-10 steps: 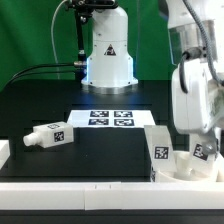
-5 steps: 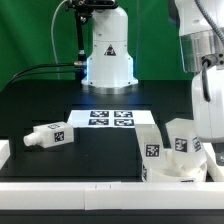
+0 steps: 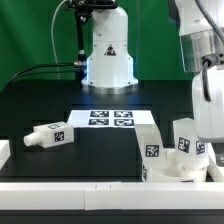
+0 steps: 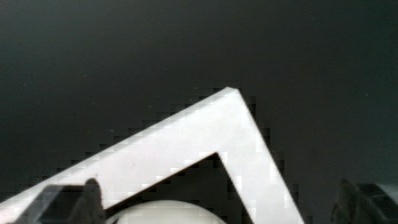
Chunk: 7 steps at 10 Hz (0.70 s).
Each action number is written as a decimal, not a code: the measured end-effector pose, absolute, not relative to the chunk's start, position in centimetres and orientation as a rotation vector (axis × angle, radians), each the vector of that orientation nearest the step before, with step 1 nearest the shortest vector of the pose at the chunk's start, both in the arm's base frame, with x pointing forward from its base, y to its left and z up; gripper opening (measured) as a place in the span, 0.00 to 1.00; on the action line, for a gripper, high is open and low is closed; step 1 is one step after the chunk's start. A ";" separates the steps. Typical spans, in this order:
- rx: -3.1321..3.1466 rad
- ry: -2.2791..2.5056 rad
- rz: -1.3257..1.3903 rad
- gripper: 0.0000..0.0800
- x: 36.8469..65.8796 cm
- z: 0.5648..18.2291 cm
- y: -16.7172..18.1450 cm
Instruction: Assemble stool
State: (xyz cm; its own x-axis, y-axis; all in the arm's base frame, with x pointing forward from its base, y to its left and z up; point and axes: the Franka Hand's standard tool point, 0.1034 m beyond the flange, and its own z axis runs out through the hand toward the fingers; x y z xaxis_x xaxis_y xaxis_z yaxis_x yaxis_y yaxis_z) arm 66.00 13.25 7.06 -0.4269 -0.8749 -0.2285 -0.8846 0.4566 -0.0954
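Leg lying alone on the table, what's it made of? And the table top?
Leg: looks like hard white plastic, smooth, matte, crisp blocky edges. Table top: black and dull, no shine; perhaps a mat or painted board, can't tell.

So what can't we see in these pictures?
Wrist view: the end effector is cut off by the edge, only fingertips showing; so is a round white part.
Exterior view: the seat is partly hidden by the legs.
Exterior view: the tag on the loose leg is too small to read.
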 end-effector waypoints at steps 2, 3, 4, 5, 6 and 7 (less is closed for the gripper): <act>-1.527 2.462 0.061 0.81 65.9 7.0 13.3; -1.570 2.436 0.061 0.81 65.9 7.1 13.4; -1.649 2.402 0.110 0.81 65.6 7.6 14.0; -1.821 2.266 0.107 0.81 65.7 8.6 14.1; -1.963 2.135 0.111 0.81 65.6 9.8 14.2; -2.079 2.007 0.104 0.81 65.6 10.8 14.2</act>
State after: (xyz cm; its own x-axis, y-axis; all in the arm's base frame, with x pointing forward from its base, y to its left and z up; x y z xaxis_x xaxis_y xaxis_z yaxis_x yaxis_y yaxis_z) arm 65.59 14.23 10.85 0.0489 -0.9738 -0.2221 -0.9915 -0.0205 -0.1284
